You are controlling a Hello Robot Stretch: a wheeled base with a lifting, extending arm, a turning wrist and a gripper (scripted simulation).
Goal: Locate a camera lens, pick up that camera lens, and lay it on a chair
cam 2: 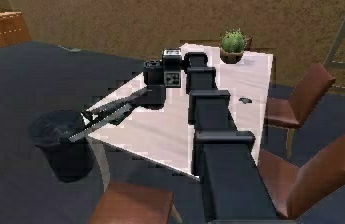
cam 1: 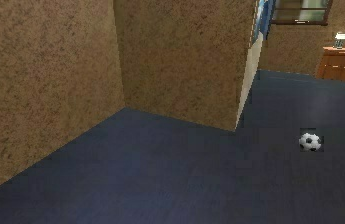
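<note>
Blue-floored corner ahead; arm out over one white table.

Forward view: one ball (cam 1: pixel 310 141) lower right, one wooden cabinet (cam 1: pixel 342 64) upper right. Arm side view: one arm (cam 2: pixel 220 130) crosses the table (cam 2: pixel 255 80). The gripper (cam 2: pixel 80 127) is centre left, with one dark bin (cam 2: pixel 55 150) behind it; finger spacing and load cannot be told. One potted cactus (cam 2: pixel 234 44), three brown chairs (cam 2: pixel 305 95). One small dark blob (cam 2: pixel 245 100) lies on the tabletop right of the arm, possibly the camera lens.
</note>
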